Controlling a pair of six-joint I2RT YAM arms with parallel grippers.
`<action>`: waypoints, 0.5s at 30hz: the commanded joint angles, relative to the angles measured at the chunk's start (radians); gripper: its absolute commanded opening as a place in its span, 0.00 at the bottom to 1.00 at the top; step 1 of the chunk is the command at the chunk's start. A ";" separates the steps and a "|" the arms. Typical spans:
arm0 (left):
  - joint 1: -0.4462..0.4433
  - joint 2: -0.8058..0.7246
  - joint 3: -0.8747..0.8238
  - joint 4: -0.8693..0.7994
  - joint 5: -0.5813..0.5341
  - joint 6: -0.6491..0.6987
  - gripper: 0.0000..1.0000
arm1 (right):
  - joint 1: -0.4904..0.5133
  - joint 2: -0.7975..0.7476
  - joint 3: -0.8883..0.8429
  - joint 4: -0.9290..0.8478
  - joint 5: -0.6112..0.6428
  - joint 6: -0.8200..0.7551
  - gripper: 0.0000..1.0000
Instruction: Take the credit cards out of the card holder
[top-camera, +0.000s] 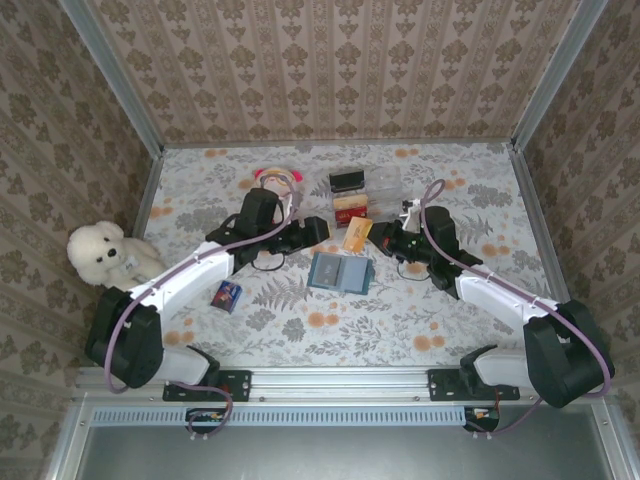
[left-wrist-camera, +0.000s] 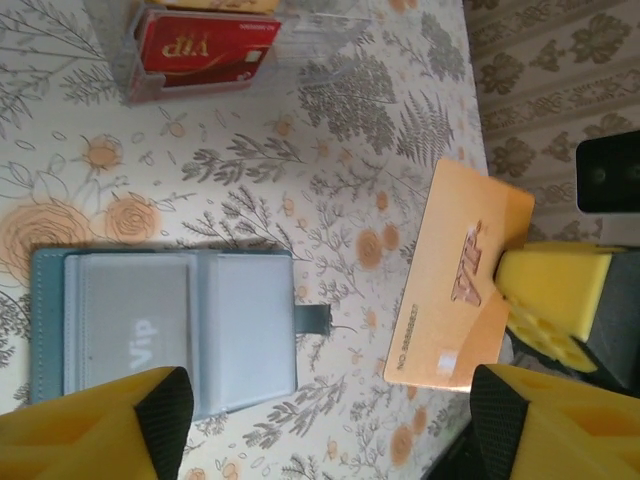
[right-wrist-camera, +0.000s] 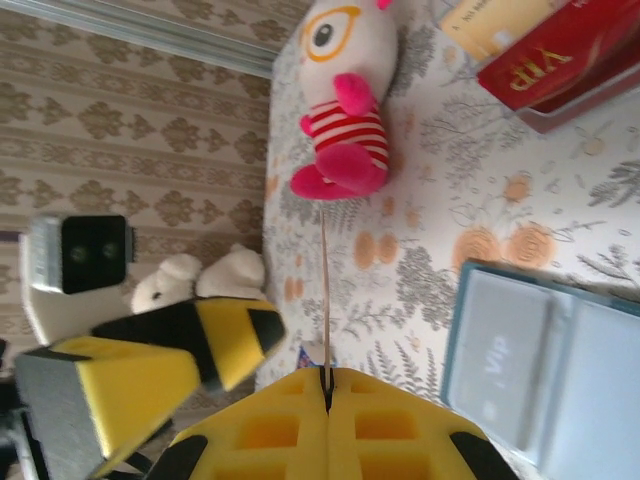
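Observation:
The teal-blue card holder (top-camera: 340, 272) lies open on the floral table, and its left panel (left-wrist-camera: 130, 325) shows pale "Vip" print. My right gripper (right-wrist-camera: 327, 385) is shut on the orange-gold credit card (left-wrist-camera: 462, 275), holding it tilted above the table just behind the holder (right-wrist-camera: 540, 370). That card (right-wrist-camera: 324, 290) appears edge-on in the right wrist view. The red credit card (left-wrist-camera: 205, 50) lies in the clear tray (top-camera: 378, 190). My left gripper (left-wrist-camera: 330, 440) hovers open over the table to the left of the orange-gold card, with nothing between its fingers.
A black block (top-camera: 347, 180) sits at the tray's back. A pink-striped plush toy (top-camera: 278, 180) lies behind the left arm and a white plush bear (top-camera: 105, 255) at the far left. A small blue box lies left of the holder.

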 joint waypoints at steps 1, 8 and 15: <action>-0.019 -0.047 -0.019 0.095 0.038 -0.089 0.79 | 0.006 -0.018 -0.003 0.175 -0.012 0.088 0.00; -0.039 -0.084 -0.048 0.304 0.084 -0.244 0.76 | 0.026 0.007 -0.001 0.365 0.011 0.217 0.00; -0.028 -0.082 -0.004 0.385 0.135 -0.308 0.50 | 0.034 0.065 0.021 0.509 0.011 0.317 0.00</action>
